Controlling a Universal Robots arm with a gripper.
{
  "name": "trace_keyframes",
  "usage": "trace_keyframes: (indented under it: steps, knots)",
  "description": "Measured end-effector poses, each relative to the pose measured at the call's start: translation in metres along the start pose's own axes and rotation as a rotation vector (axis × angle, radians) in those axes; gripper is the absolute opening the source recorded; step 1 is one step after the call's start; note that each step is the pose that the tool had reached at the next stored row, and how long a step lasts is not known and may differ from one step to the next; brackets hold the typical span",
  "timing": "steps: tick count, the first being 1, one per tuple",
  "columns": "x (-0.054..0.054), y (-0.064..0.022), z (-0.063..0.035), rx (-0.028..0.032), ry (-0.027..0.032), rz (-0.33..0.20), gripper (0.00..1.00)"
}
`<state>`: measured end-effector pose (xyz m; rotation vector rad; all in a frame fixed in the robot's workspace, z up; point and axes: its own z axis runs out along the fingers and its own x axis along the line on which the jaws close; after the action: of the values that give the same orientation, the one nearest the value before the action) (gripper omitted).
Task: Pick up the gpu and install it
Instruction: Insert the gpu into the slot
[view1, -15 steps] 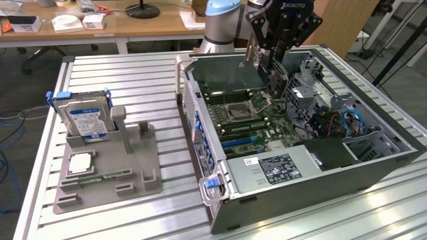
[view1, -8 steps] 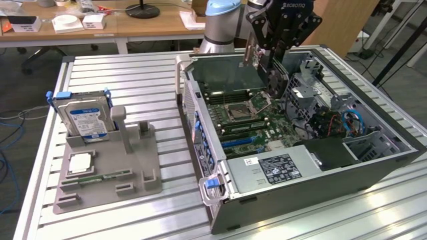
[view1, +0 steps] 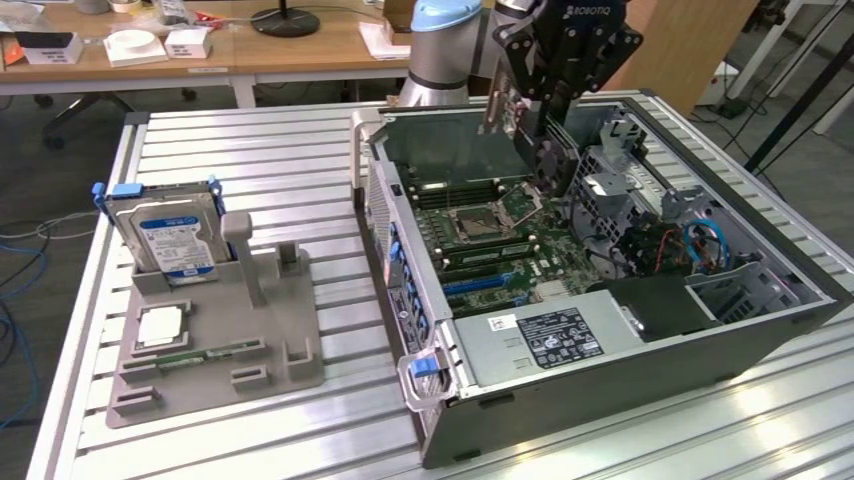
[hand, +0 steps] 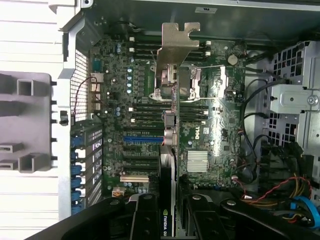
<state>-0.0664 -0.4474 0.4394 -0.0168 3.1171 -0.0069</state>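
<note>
**A:** Where's the gpu (hand: 171, 150) relative to the claw (hand: 169, 221)?

**B:** Right in it. The claw is pinching the card by its black cooler end, one finger on each face. The card hangs over the open computer case (view1: 641, 365), above the motherboard (hand: 125, 90) and apart from it.

**A:** And its long axis?

**B:** In the wrist view I see it edge-on, a thin line running out from the claw to the silver bracket (hand: 179, 37). That line crosses the blue slot (hand: 143, 138) and its neighbours rather than running along them. I'd judge the card isn't lined up with a slot yet. The bracket also isn't facing the blue latches (hand: 79, 165) on the case's rear wall.

**A:** What's the room like?

**B:** It looks tight to me. The processor socket sits under the bracket end, memory slots are beside it, and cables (view1: 694, 250) bunch up on the exterior view's right.

**A:** And outside the case?

**B:** There's a slatted metal desk (view1: 254, 150). A grey holder (view1: 254, 330) with a hard drive (view1: 167, 235) stands well apart on the exterior view's left.
</note>
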Motion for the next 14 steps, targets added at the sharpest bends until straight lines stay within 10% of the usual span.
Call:
trace_keyframes:
  steps: [14]
  knots:
    - [0.0000, 0.0000, 0.0000, -0.0017, -0.0003, -0.065, 0.26]
